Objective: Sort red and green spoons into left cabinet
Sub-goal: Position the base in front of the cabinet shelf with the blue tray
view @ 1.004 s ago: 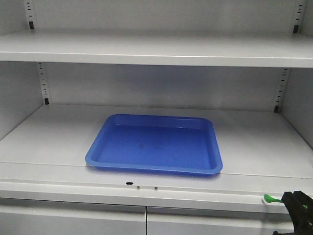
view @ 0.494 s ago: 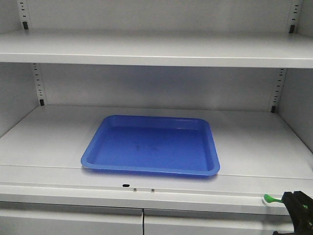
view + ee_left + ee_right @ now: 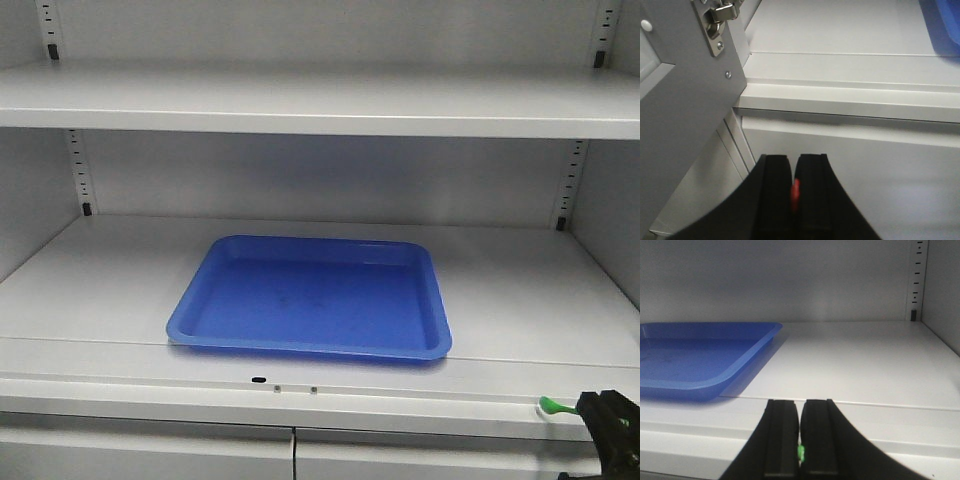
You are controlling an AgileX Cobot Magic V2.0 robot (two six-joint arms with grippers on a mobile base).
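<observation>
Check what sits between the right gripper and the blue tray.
Only bare grey shelf and its front lip lie between the right gripper and the tray, per the right wrist view.

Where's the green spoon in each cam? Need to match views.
Front: green spoon at bottom right, sticking out to the left of the right gripper.
Left wrist: not in it; the left gripper pinches the red spoon.
Right wrist: a green sliver low centre, clamped in the gripper.
Shared landmark: blue tray, centre in front, top-right corner in left wrist, left side in right wrist.
</observation>
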